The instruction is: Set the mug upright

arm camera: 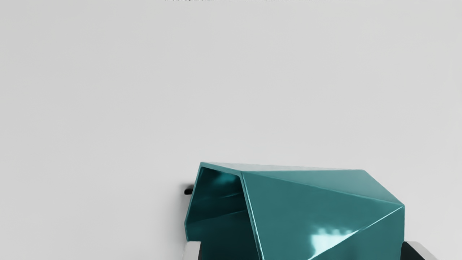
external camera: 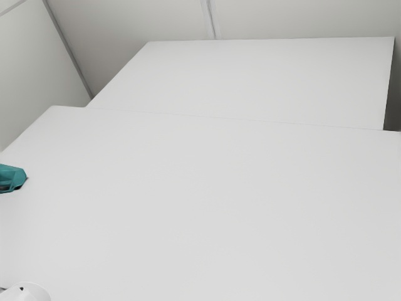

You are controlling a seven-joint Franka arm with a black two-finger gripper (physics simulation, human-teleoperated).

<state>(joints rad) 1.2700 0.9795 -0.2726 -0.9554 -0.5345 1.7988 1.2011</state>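
The teal faceted mug (external camera: 11,178) lies on its side at the exterior view's left edge. In the wrist view the mug (arm camera: 317,206) stretches between the two widely spaced fingertips of my gripper (arm camera: 301,251). Its open mouth is by one fingertip and its closed end by the other. My gripper is open, with no grip on the mug visible. A small black piece (arm camera: 188,190) shows beside the mug's rim; I cannot tell whether it belongs to the mug.
A white table (external camera: 207,207) carries the mug. Another white surface (external camera: 250,81) adjoins its far side, with pale walls (external camera: 125,25) behind. A white rounded object (external camera: 28,293) is at the exterior view's lower left corner.
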